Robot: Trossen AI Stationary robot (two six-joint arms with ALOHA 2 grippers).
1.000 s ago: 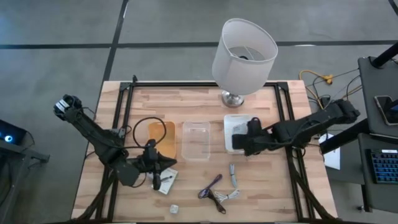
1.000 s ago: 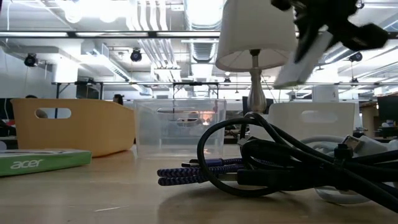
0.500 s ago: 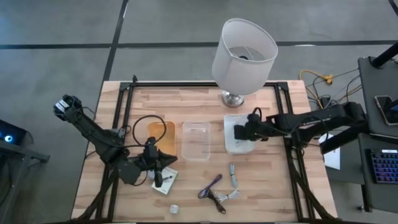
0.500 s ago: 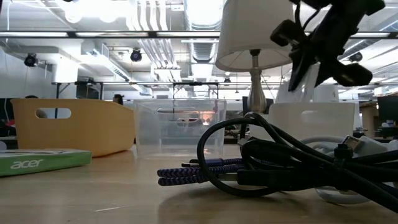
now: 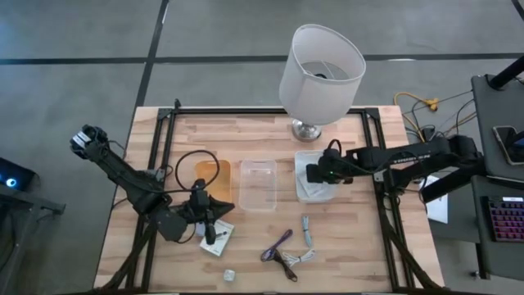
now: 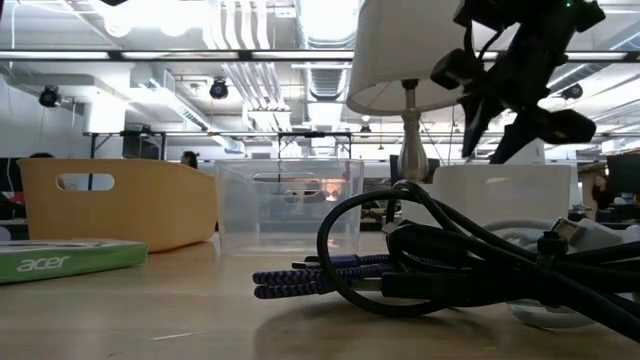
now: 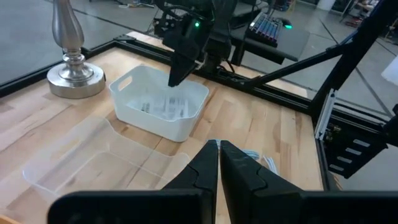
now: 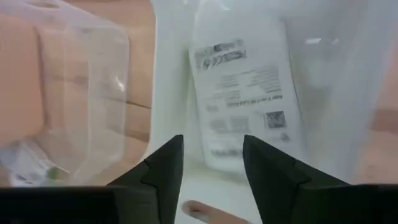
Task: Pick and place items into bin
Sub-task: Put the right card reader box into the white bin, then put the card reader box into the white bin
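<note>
Packet (image 8: 245, 93) in white bin (image 5: 304, 190), right pincer (image 5: 315, 174) open above

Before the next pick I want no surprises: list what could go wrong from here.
1. The right gripper hangs open low over the white bin, above the white packet; a sideways exit might clip the rim.
2. The black and purple cords lie tangled, so grabbing one may drag the other.
3. The lamp stands close behind the white bin; a wide swing could hit it.
</note>
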